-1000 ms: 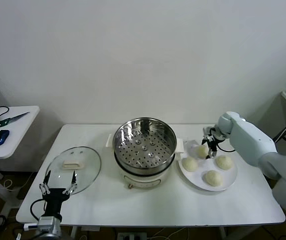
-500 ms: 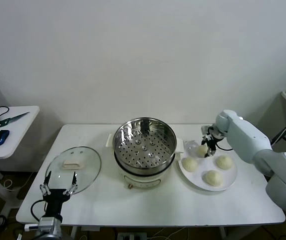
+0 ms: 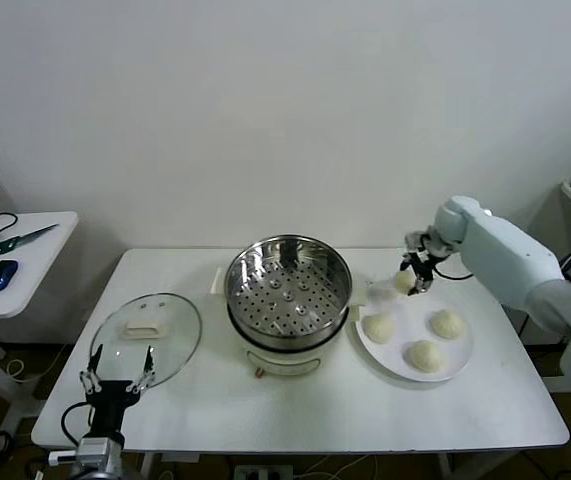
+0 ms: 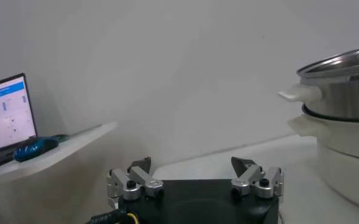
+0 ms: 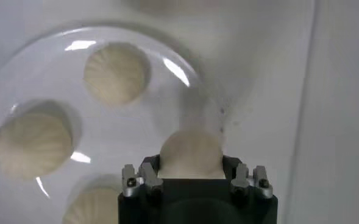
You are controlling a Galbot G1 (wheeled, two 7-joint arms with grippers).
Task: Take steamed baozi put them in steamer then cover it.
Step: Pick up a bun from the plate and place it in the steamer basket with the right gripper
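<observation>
Head view: right gripper clenches one baozi above the plate's far edge, beside the steamer. Three baozi lie on the plate. Left gripper hangs released near the cover.

right pincer tips hidden behind its baozi; steamer cut off.

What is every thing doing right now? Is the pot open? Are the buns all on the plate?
Steamer: open, nothing inside.
Cover: lying flat on the table, off the steamer.
Held baozi: lifted above the plate, in the right hand.
Other three baozi: sitting on the plate.
Left hand: open, low by the table's front edge.
</observation>
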